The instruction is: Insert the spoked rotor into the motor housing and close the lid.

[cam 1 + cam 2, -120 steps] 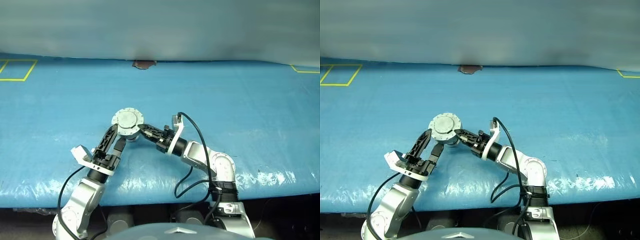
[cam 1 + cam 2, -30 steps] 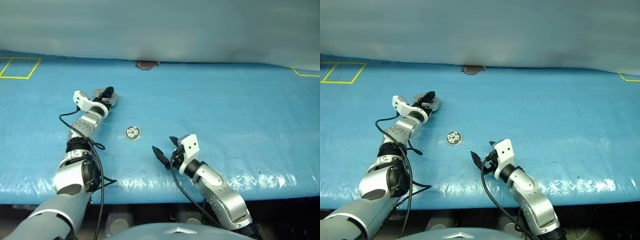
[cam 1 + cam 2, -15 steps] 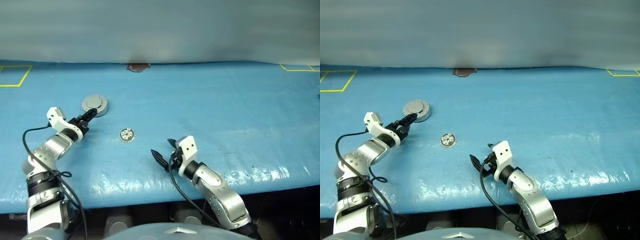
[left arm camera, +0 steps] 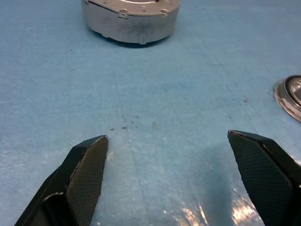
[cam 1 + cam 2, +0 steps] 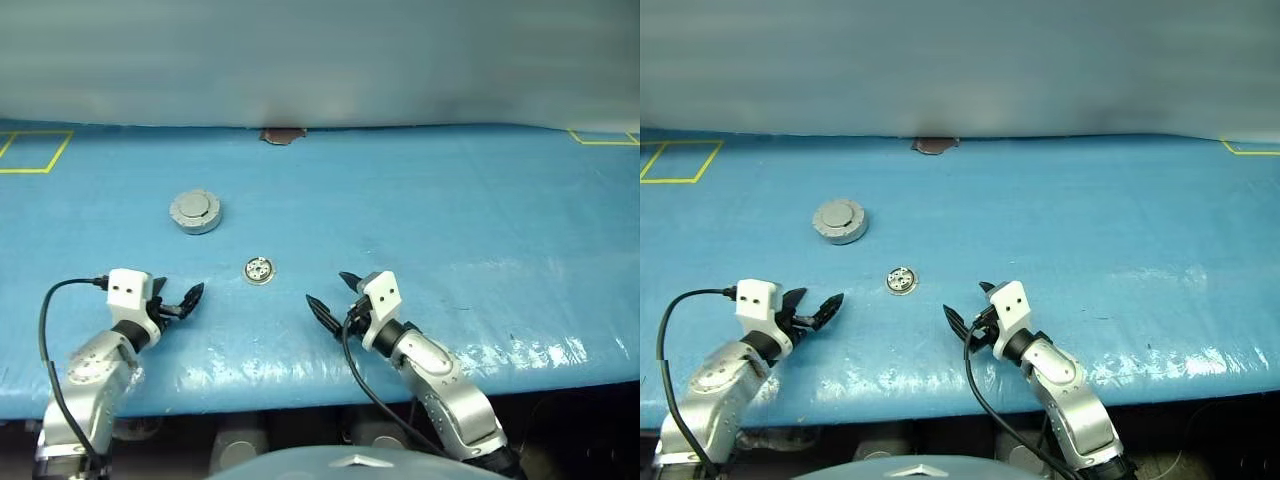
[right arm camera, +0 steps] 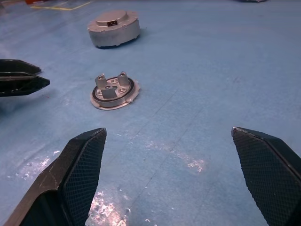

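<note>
- Left gripper (image 5: 183, 299): fingers spread wide, nothing held, low over the blue worktop (image 5: 480, 210).
- Right gripper (image 5: 331, 297): fingers likewise wide apart, empty.
- Motor housing (image 5: 196, 211), lid closed, seen beyond the left gripper.
- Small silver disc (image 5: 260, 269) noted between the grippers.

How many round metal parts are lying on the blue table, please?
2. The closed motor housing sits toward the robot's left, farther back. The small silver disc lies apart from it, nearer the robot, between the two open grippers. Nothing on the table looks able to hide another.
</note>
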Robot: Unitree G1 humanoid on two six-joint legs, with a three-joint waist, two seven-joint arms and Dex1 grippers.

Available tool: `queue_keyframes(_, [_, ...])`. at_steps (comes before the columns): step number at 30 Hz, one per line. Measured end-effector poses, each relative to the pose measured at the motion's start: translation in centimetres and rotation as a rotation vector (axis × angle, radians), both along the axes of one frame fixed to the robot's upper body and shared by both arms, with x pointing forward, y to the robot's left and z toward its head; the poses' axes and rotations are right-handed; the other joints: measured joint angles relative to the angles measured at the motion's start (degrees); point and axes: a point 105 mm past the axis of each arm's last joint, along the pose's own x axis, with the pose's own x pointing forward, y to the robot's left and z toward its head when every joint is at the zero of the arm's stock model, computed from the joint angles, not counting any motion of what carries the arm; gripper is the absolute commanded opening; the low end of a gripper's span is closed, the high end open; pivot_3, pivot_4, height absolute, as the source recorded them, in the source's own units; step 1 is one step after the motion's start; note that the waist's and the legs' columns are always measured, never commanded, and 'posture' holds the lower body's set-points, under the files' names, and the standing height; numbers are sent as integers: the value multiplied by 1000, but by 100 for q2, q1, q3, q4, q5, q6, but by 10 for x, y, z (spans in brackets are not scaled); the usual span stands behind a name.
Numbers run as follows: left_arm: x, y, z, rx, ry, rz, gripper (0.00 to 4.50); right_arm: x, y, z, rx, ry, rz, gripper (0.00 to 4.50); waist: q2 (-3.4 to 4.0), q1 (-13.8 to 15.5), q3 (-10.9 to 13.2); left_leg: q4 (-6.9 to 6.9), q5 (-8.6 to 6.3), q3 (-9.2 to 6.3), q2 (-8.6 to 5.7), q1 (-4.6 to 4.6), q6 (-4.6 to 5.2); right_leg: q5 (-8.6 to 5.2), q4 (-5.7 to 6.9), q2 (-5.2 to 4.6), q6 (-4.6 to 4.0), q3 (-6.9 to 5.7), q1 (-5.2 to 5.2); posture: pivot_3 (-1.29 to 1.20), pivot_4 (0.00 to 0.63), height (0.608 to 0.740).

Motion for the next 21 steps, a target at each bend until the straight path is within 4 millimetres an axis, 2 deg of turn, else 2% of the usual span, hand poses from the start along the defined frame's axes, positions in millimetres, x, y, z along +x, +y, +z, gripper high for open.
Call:
queue_keyframes(4, [-5, -12, 14, 126, -157, -80, 4453, 1, -13, 4, -25, -55, -10, 4500, -8, 69, 6, 2, -1, 7, 1, -3, 0, -10, -3, -1, 17, 5, -3, 0, 150, 740])
queue_keyframes(10, [-18, -26, 16, 91, -229, -121, 4453, -2, -32, 1, -21, -54, -79, 4500, -6, 80, 8, 0, -6, 10, 3, -3, 1, -13, -4, 0, 20, 7, -4, 0, 150, 740])
queue_keyframes(21, [-21, -31, 16, 64, -242, -132, 4453, -8, -27, -4, 0, -28, -76, 4500, -8, 77, 12, 13, -6, 10, 4, -3, 1, -13, -2, 1, 24, 7, -2, 0, 150, 740])
